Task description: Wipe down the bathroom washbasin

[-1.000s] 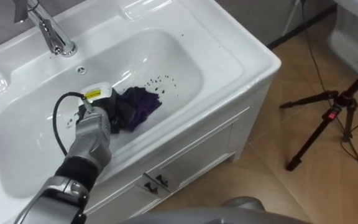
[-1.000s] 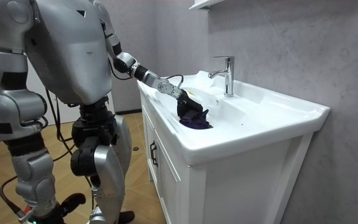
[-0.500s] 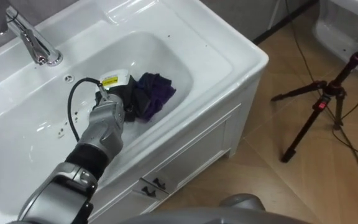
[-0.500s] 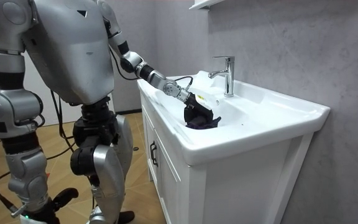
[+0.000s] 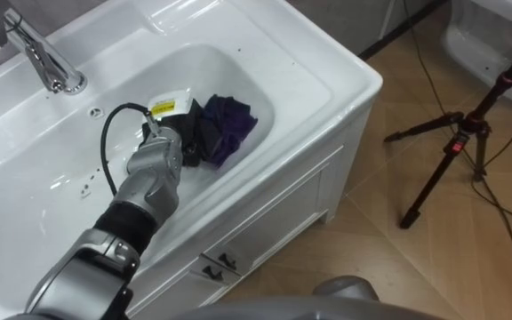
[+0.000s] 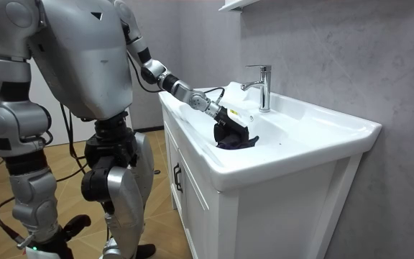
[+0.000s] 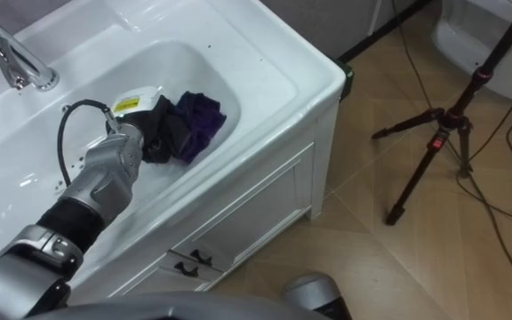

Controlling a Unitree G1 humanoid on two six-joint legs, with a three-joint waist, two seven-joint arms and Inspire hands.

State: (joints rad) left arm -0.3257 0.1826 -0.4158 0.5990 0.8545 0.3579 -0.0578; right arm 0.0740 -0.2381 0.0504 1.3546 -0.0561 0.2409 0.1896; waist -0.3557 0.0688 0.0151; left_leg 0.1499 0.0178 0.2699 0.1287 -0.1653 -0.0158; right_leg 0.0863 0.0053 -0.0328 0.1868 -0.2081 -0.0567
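A white cabinet (image 5: 274, 213) is topped by a white basin (image 5: 309, 80). Inside the bowl the left hand (image 5: 163, 160) is lowered, its dark fingers (image 5: 194, 138) curled round a purple cloth (image 5: 234, 124) bunched just beyond the fingers. A tap (image 5: 43, 58) is set well behind them.

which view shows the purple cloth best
The left eye view: it looks down into the basin, showing the purple cloth bunched in the left hand. The right eye view shows much the same; in the room view it is a dark lump behind the basin's rim.
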